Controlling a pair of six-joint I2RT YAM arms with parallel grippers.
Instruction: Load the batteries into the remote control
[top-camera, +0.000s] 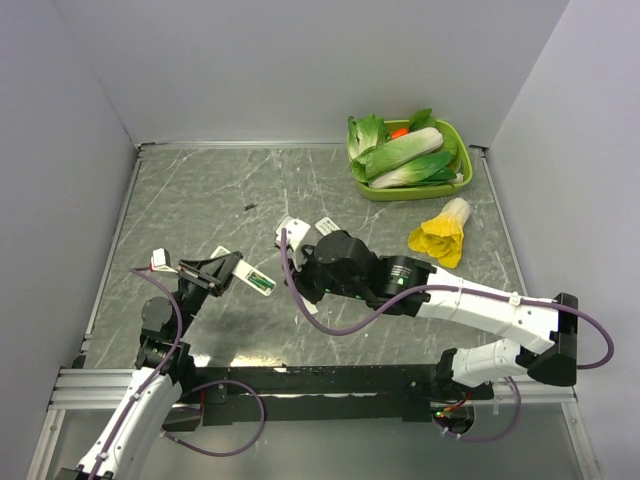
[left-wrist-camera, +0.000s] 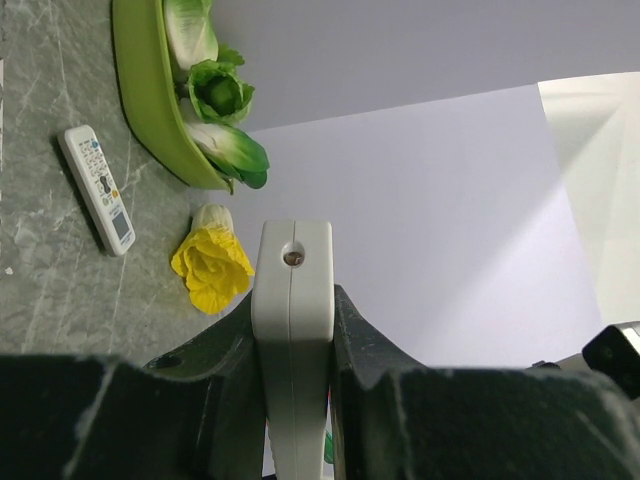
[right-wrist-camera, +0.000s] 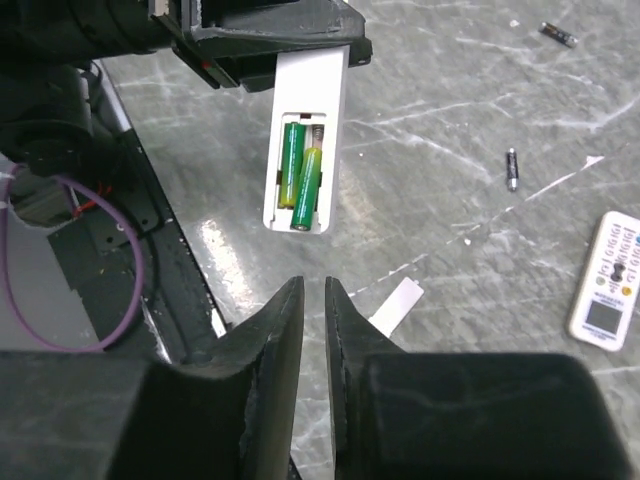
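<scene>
Above tabletop (top-camera: 200, 190) | L pincer (left-wrist-camera: 292, 330) clenched on remote control (right-wrist-camera: 312, 85), open side up for access | batteries (right-wrist-camera: 300, 175) in, one looks tilted | R pincer (right-wrist-camera: 313, 295) slightly parted, empty, prob. to press it flat

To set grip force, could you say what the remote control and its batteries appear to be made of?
Remote control: likely white plastic, smooth matte, with moulded compartment edges. Batteries: probably metal cells in glossy green wrap, bare silvery ends.

Left end effector (left-wrist-camera: 292, 310) clamped; right end effector (right-wrist-camera: 313, 295) ajar.
</scene>
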